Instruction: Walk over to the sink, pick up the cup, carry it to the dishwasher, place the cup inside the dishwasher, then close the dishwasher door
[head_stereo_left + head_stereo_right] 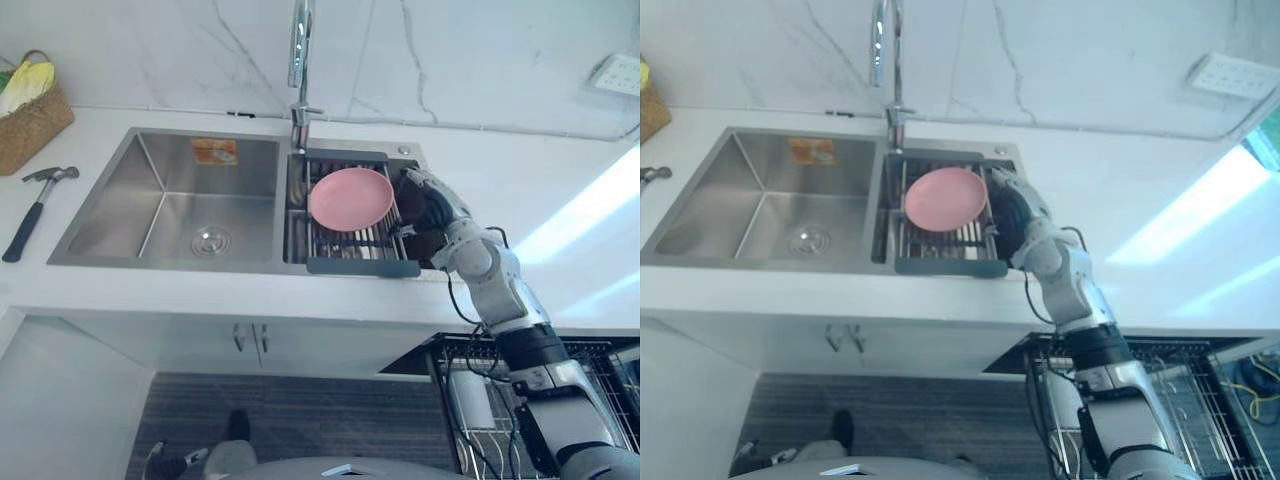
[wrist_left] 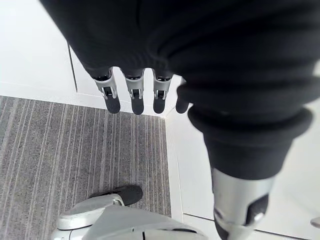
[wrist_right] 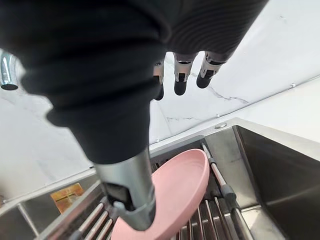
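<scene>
A pink plate (image 1: 350,198) lies tilted on the dark drying rack (image 1: 360,266) set over the right basin of the steel sink (image 1: 100,222). No cup can be made out. My right hand (image 1: 430,203) hovers at the rack's right edge, just right of the plate; its fingers (image 3: 181,84) are straight and hold nothing, and the plate (image 3: 177,192) sits below them. My left hand (image 2: 134,95) hangs low by the white cabinet front, fingers straight, empty.
A chrome faucet (image 1: 299,60) rises behind the rack. On the white counter at the left lie a hammer (image 1: 33,208) and a woven basket (image 1: 30,118). The dishwasher's wire rack (image 1: 478,398) stands pulled out below the counter at the lower right.
</scene>
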### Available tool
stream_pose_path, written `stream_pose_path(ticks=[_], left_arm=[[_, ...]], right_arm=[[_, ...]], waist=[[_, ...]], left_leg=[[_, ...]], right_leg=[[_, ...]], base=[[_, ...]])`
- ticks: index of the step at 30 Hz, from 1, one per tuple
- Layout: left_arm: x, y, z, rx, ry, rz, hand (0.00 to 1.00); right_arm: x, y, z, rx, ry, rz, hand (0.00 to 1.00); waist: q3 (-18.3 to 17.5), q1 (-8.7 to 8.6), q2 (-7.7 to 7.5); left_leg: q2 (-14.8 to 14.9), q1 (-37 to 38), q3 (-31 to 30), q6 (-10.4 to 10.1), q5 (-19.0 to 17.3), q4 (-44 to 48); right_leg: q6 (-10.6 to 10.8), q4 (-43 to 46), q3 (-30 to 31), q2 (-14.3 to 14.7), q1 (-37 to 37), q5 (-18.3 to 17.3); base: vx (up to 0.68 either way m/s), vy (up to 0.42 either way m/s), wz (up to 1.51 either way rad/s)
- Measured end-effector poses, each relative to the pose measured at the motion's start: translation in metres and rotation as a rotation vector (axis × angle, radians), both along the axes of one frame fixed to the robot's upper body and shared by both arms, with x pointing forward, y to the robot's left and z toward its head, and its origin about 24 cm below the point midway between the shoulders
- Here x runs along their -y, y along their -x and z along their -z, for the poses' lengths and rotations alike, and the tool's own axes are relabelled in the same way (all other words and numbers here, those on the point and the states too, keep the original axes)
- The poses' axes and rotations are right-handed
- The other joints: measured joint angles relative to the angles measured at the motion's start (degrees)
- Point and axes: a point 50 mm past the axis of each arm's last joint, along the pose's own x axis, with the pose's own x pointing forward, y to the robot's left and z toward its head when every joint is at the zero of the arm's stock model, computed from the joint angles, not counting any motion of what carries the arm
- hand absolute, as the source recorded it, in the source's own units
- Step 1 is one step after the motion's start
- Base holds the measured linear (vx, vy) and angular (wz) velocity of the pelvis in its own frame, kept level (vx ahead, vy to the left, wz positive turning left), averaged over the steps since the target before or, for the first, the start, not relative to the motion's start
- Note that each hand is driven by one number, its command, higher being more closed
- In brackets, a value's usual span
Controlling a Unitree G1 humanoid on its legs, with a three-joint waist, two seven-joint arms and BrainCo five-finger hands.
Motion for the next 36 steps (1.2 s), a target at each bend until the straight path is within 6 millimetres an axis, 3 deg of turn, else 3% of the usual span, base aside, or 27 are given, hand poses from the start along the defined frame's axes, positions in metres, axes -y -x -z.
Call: stream_pose_path(ticks=[10, 20, 36], left_arm=[[0.000, 0.000, 0.000, -0.010, -0.004, 0.035, 0.00], [-0.001, -0.006, -0.003, -0.002, -0.019, 0.111, 0.00], [0.005, -0.006, -0.002, -0.018, -0.012, 0.173, 0.00]], right_arm=[[0.000, -0.010, 0.017, -0.032, 0.119, 0.024, 0.00], [0.002, -0.021, 0.014, 0.023, 0.276, 0.052, 0.00], [0.010, -0.025, 0.023, 0.026, 0.397, 0.103, 0.00]], waist=[[1.81, 0.75, 0.19], [3.01, 1.27, 0.03], [5.43, 2.48, 1.46]], left_leg=[[-0.72, -0.63, -1.38, -0.02, -0.17, 0.00], [-2.08, -0.81, -1.81, 0.77, 0.40, 0.00], [-2.60, -1.60, -3.48, 1.27, 0.85, 0.00]], right_leg=[[0.08, 0.46, -2.15, -0.63, 0.28, -0.84], [1.11, 0.53, -3.30, -1.83, 0.96, -0.49], [1.33, 1.00, -5.04, -2.05, 0.94, -0.89]], base=[[-0.03, 0.008, 0.11], [0.03, 0.014, 0.05], [-0.01, 0.003, 0.05]])
